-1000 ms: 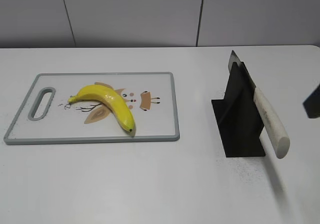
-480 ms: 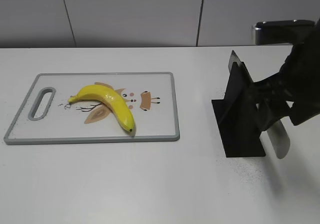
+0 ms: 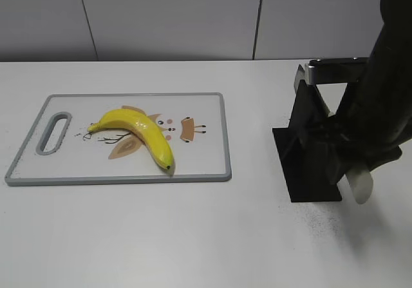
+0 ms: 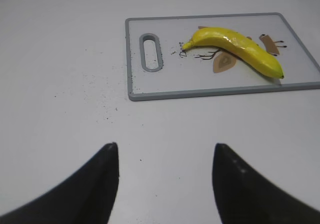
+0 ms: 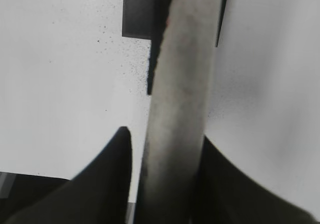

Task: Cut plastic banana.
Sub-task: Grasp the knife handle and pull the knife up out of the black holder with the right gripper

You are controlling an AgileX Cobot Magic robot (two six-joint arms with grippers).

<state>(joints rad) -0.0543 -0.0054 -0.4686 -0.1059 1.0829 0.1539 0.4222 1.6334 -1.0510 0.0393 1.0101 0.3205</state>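
on cutting board (image 3: 212, 140), banana (image 3: 138, 132) lies diagonal, stem far-left; right gripper (image 5: 162, 176) straddles knife handle (image 5: 177, 108), grip unclear.

White table (image 3: 161, 236) carries grey-rimmed cutting board (image 3: 193, 172) (left) and black knife stand (image 3: 309, 165), well apart.

The banana (image 3: 140, 133) is bright yellow with dark tips. The cutting board (image 3: 206, 151) beneath it is white with a grey rim and tan-and-black drawings at its centre. At the right of the frame, the knife stand (image 3: 308, 153) is black — the knife handle (image 3: 360, 183) cream. The bench (image 3: 193, 236) is white, flecked with dark specks.
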